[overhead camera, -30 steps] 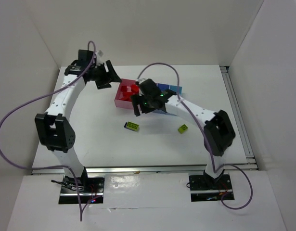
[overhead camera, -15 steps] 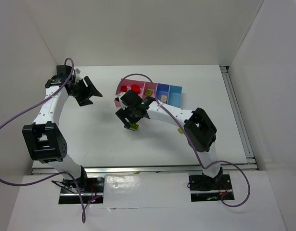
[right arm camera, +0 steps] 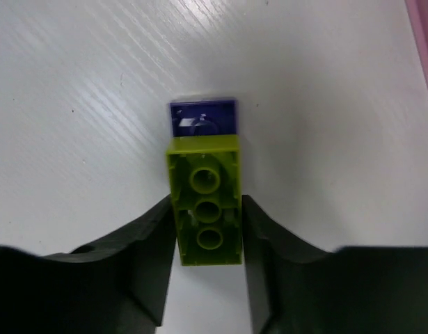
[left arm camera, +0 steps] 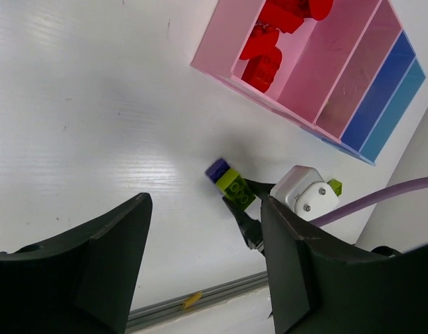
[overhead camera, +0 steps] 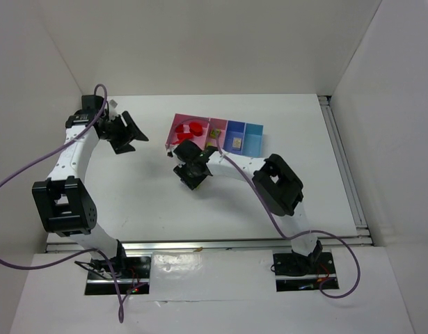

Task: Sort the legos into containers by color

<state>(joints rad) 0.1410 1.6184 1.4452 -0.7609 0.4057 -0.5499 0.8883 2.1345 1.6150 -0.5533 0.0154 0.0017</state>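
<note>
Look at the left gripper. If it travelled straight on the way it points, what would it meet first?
Probably the bare white tabletop, just beside the yellow-green studded plastic brick in the right gripper; depth is unclear.

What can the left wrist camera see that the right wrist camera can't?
Only the left wrist view shows the insides of the containers, with red legos in the wide pink one, the open left gripper, and a second yellow-green lego. Only the right wrist view shows the hollow side of the gripped yellow-green lego up close, with three round tubes. Both show that lego, a purple piece at its end, and the right gripper closed on its sides.
</note>
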